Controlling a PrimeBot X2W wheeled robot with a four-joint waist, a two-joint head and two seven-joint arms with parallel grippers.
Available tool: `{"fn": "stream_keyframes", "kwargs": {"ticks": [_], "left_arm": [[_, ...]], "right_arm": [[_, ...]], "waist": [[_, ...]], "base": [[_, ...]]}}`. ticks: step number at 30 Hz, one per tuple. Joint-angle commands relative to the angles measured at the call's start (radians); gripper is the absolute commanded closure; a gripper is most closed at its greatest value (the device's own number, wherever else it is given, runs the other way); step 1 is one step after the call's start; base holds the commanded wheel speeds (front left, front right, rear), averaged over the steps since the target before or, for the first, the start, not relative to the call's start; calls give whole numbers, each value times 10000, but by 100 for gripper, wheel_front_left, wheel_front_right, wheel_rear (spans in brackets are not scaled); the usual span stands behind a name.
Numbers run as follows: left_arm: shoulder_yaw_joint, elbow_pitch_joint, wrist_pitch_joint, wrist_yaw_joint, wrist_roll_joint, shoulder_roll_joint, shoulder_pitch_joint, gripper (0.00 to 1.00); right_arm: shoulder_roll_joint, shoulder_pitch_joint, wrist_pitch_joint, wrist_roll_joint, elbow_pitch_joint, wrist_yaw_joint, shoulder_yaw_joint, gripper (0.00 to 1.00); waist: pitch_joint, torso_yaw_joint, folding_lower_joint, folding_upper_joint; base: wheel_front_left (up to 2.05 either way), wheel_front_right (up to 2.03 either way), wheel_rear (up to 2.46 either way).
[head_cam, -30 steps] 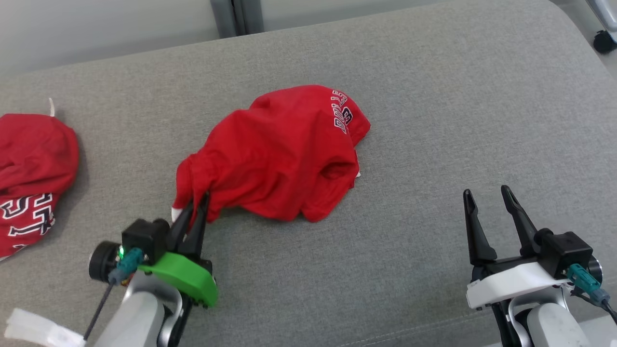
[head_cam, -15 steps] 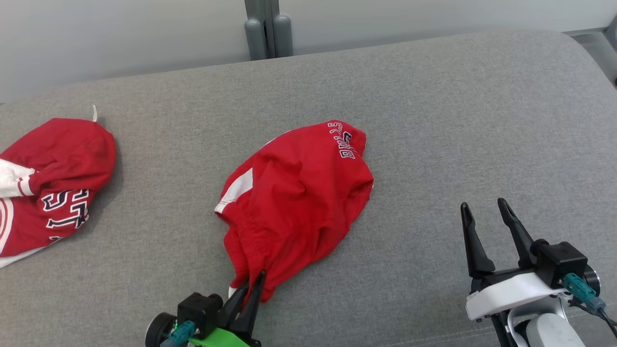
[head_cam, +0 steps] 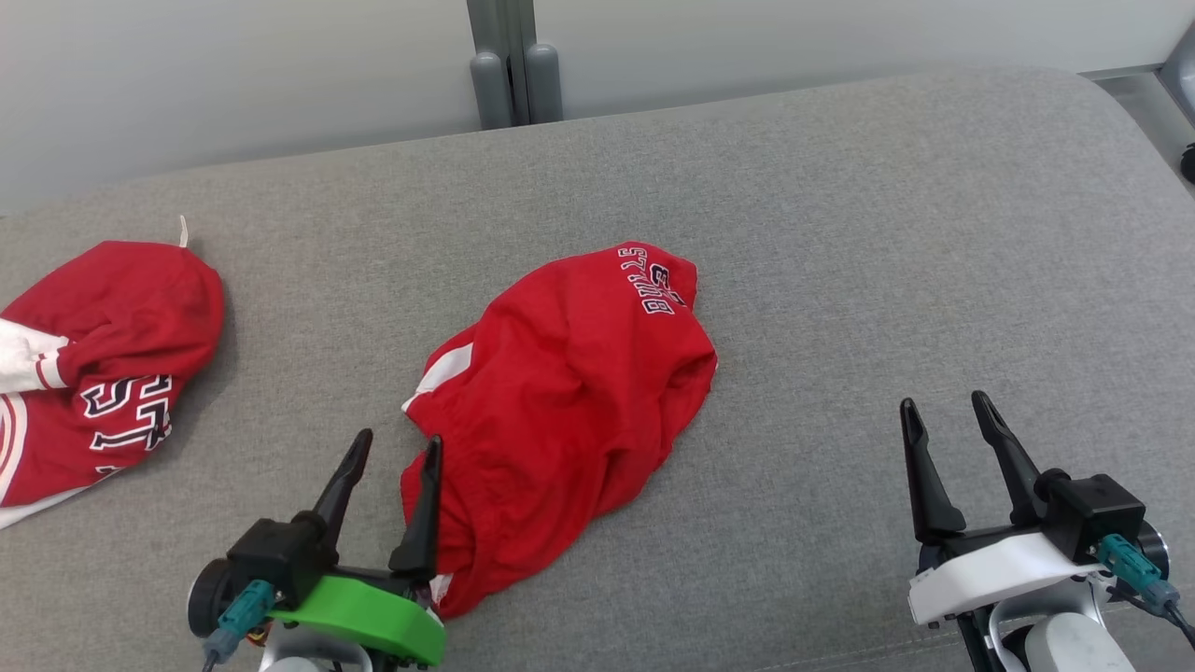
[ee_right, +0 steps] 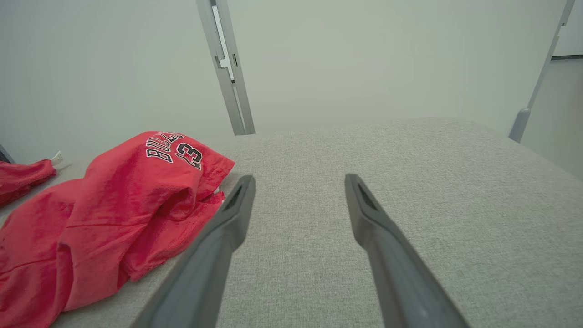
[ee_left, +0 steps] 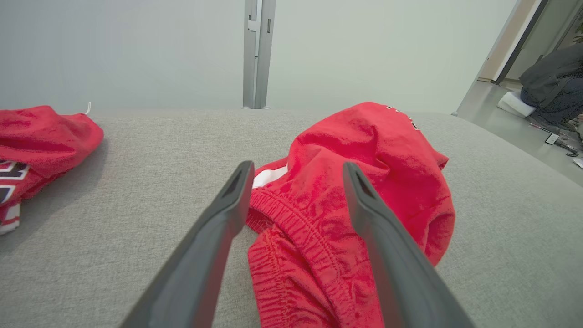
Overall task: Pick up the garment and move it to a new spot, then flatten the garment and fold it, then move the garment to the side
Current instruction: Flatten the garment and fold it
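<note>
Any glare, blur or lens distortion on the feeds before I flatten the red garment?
Head view: soft even light, no glare, only faint shadow beside the crumpled red fabric garment. Left wrist view: wide-angle stretch, the open left claw looms large, waistband elastic sharp. Right wrist view: printed lettering legible, grey metal post leans.
</note>
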Motion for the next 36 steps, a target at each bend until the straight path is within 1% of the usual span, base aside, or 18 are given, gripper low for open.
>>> {"fn": "stream_keyframes", "kwargs": {"ticks": [1, 4, 9, 14, 20, 29, 36], "left_arm": [[195, -53, -22, 10, 37, 53, 120, 0], [717, -147, -24, -50, 113, 63, 215, 0], [1536, -352, -17, -22, 438, 26, 385, 0], [2618, -610, -16, 10, 774, -118, 639, 0], [3591, -720, -17, -239, 1235, -437, 902, 0], [4194, -631, -19, -729, 1812, -975, 776, 0], [4332, -571, -18, -961, 2080, -1272, 452, 0]], "right_arm": [[1, 112, -31, 16, 25, 2, -15, 0], [-1, 161, -31, 31, 53, 2, -34, 0], [6, 181, -31, 29, 57, 2, -64, 0], [14, 213, -31, 22, 54, 2, -114, 0], [22, 225, -31, -1, 136, 2, -122, 0], [-6, 98, -31, 59, 391, 2, 41, 0], [-304, -846, -31, -146, 1091, 2, 837, 0]], "waist": [[-37, 0, 0, -1], [-113, 16, 0, -1], [-195, 62, 0, -1], [-217, 134, 0, -1], [-199, 282, 0, -1], [-139, 544, 0, -1], [129, 920, 0, -1]], "base": [[0, 0, 0], [0, 0, 0], [0, 0, 0], [0, 0, 0], [0, 0, 0], [0, 0, 0], [0, 0, 0]]}}
